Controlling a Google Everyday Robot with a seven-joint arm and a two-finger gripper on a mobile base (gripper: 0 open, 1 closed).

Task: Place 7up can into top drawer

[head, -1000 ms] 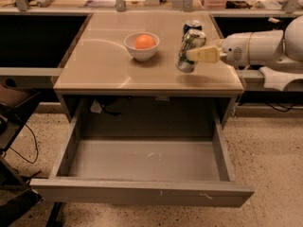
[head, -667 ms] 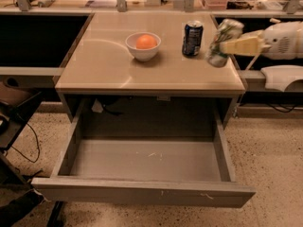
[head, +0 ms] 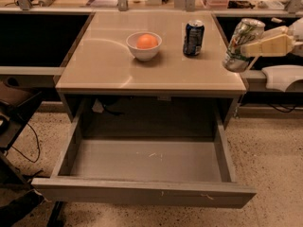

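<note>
Holding the 7up can (head: 239, 36) clamped between its fingers (head: 267, 45), our gripper (head: 245, 48) hangs just past the right edge of the table (head: 109, 67). The can's long axis is tilted, with its silver top leaning right. We judge the coming move runs left, nearer and down, since the open top drawer (head: 142, 194) lies below the table, well apart from the can.

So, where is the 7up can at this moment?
In the camera view, the 7up can is on the right, tilted in the hand, in the air beyond the right edge of the table, right of the dark blue can.
</note>
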